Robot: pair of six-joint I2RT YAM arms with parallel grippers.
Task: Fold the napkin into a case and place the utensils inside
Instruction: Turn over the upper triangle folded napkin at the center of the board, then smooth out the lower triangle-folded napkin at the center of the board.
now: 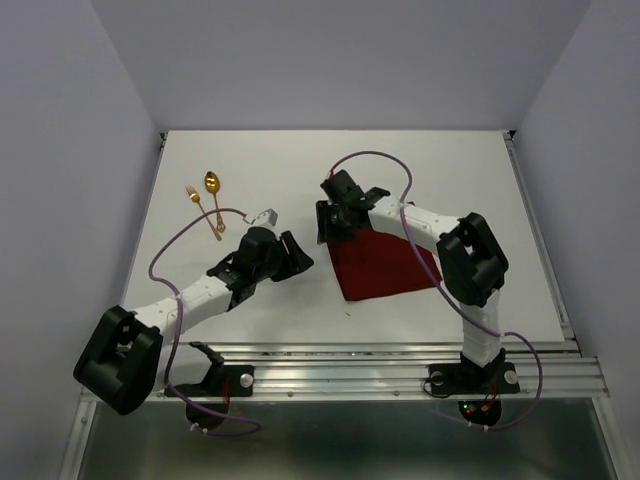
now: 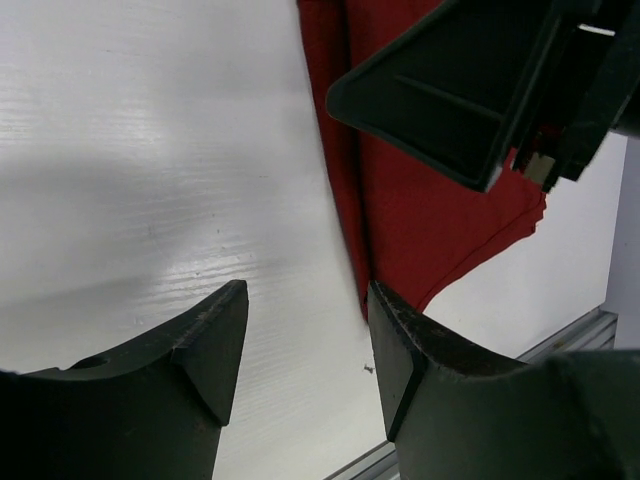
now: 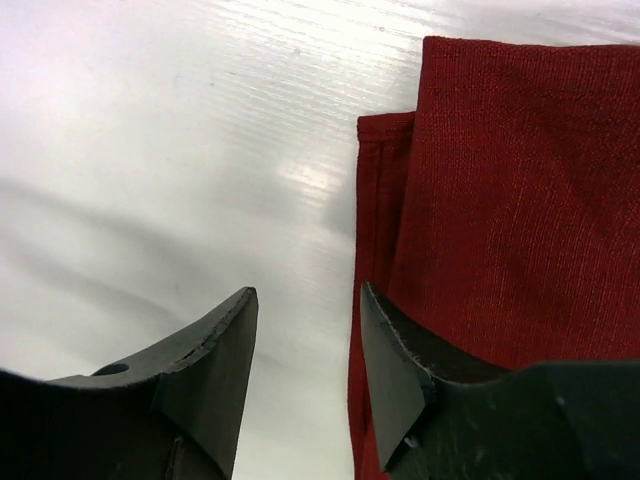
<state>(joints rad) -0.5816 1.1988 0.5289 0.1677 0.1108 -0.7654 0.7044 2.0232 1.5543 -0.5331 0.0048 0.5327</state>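
The red napkin [image 1: 385,265] lies folded on the table [image 1: 480,180], a bit right of the middle. The right gripper [image 3: 305,300] hangs over its far left corner, fingers spread, holding nothing. The left gripper [image 2: 308,300] hangs just left of the napkin, fingers spread too. The gold spoon [image 1: 211,182] and fork [image 1: 203,208] lie far left, side by side.

- White table [image 1: 450,170], soft glare patches on its surface.
- Plain pale grey-lavender enclosure: back wall [image 1: 340,60], left wall [image 1: 60,150], right wall [image 1: 600,150].
- Aluminium rail [image 1: 350,372] along the table's near edge.
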